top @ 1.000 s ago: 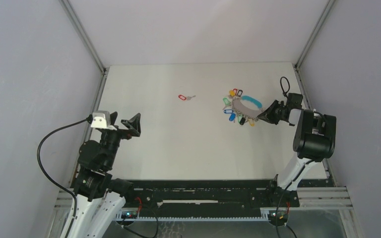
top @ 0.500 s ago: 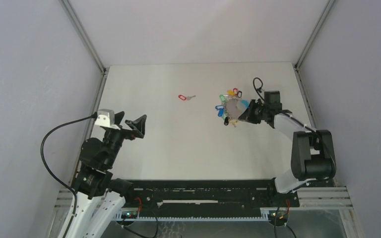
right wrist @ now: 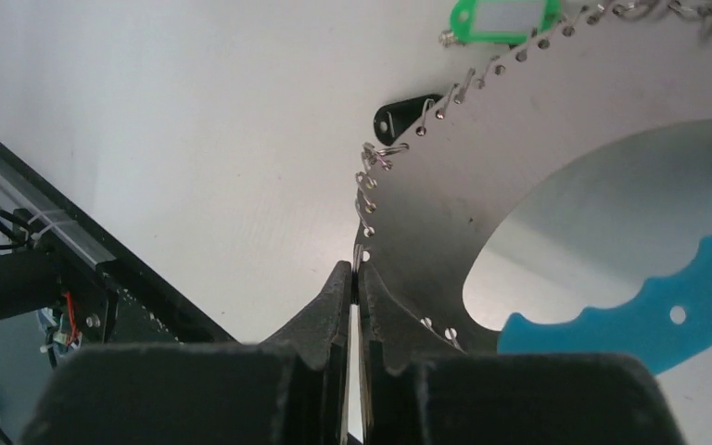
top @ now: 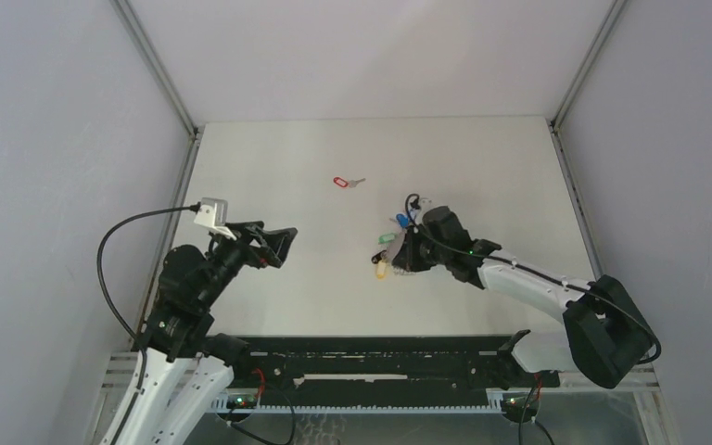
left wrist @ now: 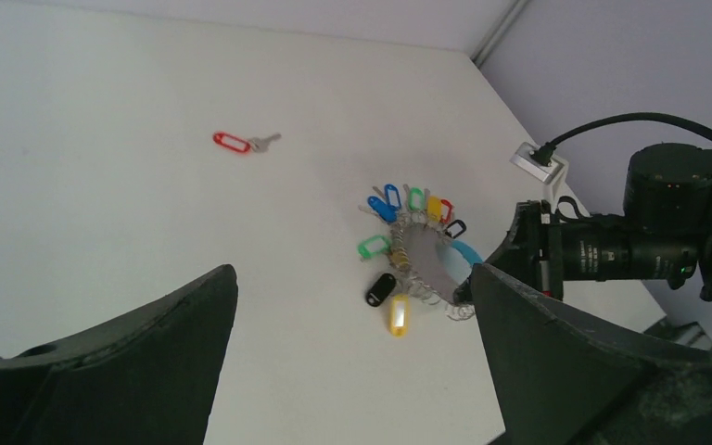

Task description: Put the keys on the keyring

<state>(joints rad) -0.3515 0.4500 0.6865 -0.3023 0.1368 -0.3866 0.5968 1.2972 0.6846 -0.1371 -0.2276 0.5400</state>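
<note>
On the table [top: 287, 158] from above, the red-tagged silver key [top: 339, 182] lies well apart from the keyring [top: 391, 250], which the right gripper [top: 414, 255] clamps. Left wrist: the left gripper [left wrist: 352, 278] gapes wide. Right wrist: jaws pinch the keyring's grey plate, beside its light-blue band.

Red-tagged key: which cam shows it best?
Left wrist: the red-tagged key lies in the open, tag and blade distinct. Top external shows it much smaller, with little detail. Right wrist misses it entirely.
</note>
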